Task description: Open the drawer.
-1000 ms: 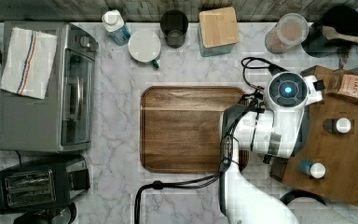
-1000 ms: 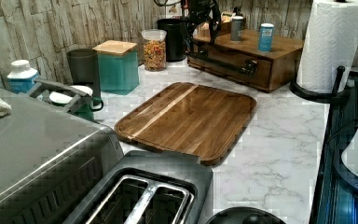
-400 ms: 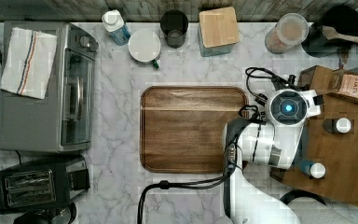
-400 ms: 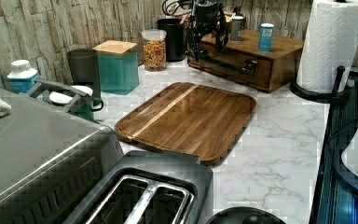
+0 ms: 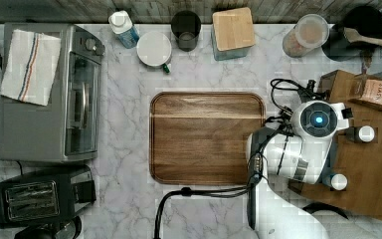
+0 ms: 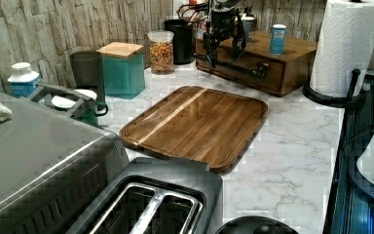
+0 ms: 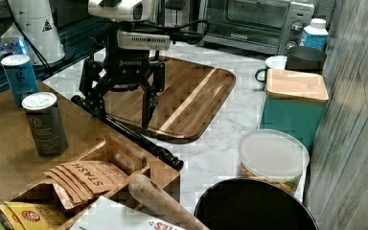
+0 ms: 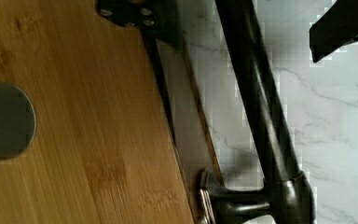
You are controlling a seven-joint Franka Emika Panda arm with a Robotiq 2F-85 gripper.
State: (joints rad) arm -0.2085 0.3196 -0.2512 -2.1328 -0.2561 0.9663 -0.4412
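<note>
The black robot tool (image 7: 122,112) hangs wide open over the long black metal bar handle (image 7: 134,138) of the brown wooden drawer (image 6: 243,66), one finger on each side, ready to pinch it.

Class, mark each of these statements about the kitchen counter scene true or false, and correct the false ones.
1. The gripper is open, with its fingers on either side of the drawer's black bar handle. True.
2. The drawer is pulled far out over the counter. False: its front sits close against the cabinet, so it looks shut.
3. The wooden tray has nothing on it. True.
4. The teal container has no lid. False: a wooden lid covers it.
5. A striped cloth lies on top of the toaster oven. True.
</note>
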